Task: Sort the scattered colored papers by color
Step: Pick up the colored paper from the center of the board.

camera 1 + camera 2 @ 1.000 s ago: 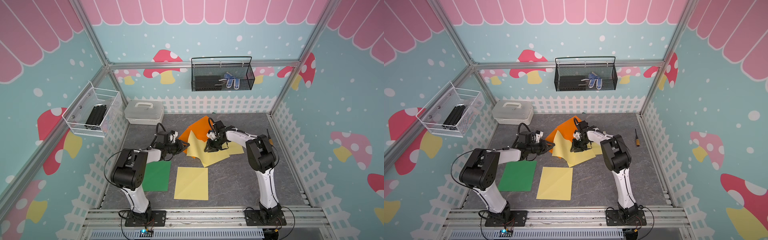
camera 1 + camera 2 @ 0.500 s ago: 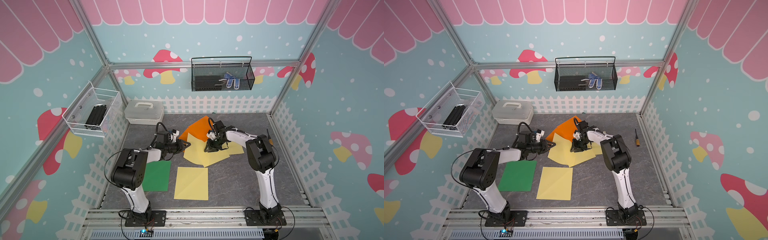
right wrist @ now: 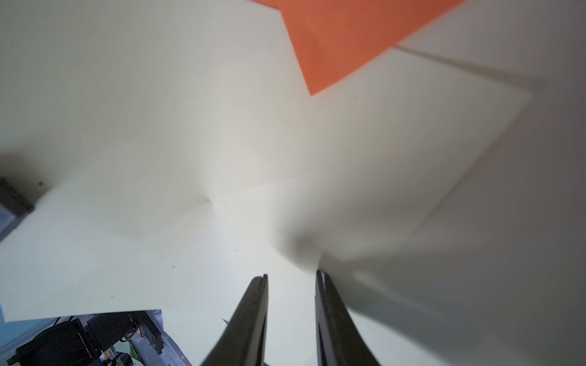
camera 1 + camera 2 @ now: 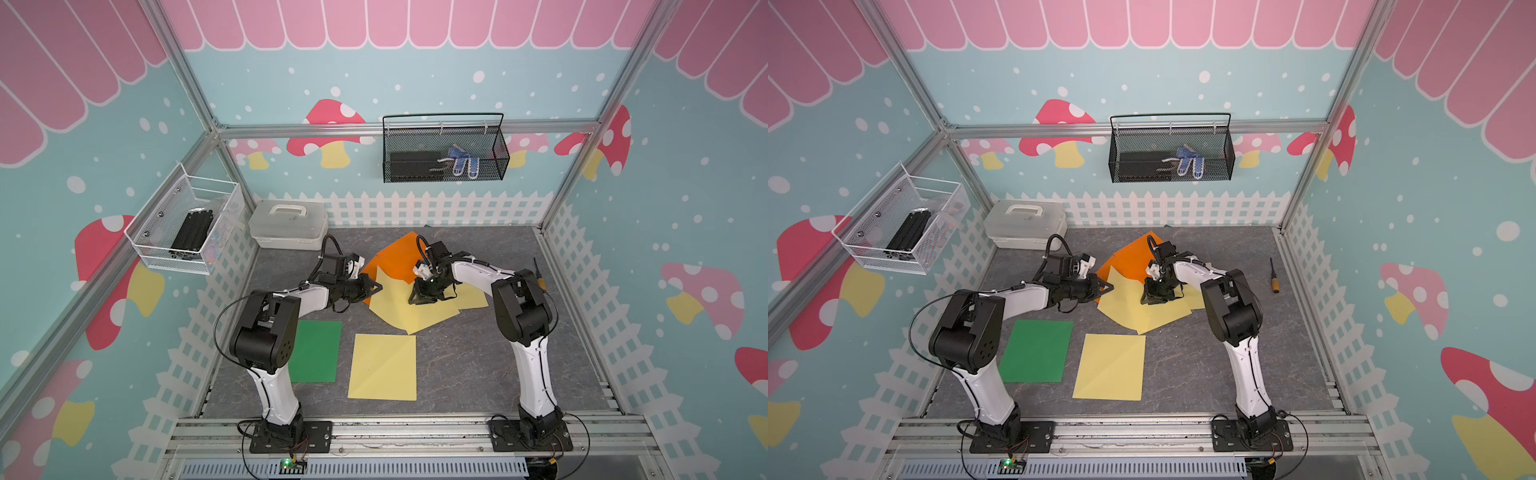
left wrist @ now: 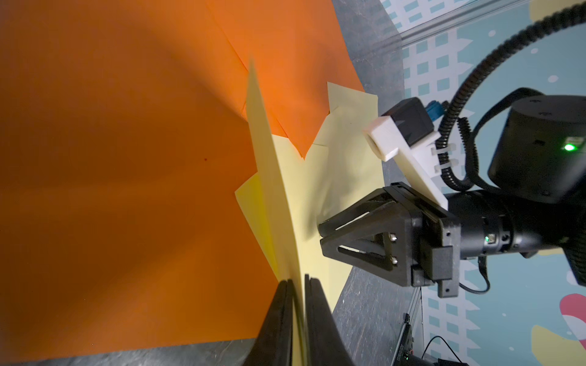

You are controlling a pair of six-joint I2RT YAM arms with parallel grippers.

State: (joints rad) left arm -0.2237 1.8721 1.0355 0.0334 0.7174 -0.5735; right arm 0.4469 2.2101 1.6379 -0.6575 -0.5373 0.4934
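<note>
Orange paper [image 4: 399,257], pale yellow paper [image 4: 390,303], dark green paper [image 4: 313,351].

Green sheet [image 4: 314,351] and lone yellow sheet [image 4: 383,366] lie flat side by side; yellow pile [image 4: 415,311] overlaps orange sheet [image 4: 397,259].

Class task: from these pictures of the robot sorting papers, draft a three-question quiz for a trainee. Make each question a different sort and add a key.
1. True or false: the green sheet lies flat beside the lone yellow sheet, without overlapping it.
2. Which does the left end effector pinch? A: an orange sheet. B: a yellow sheet from the heap. C: nothing.
3. Fill in: the rearmost sheet, nearest the back fence, is coloured ____.
Key: 1 true; 2 B; 3 orange.
</note>
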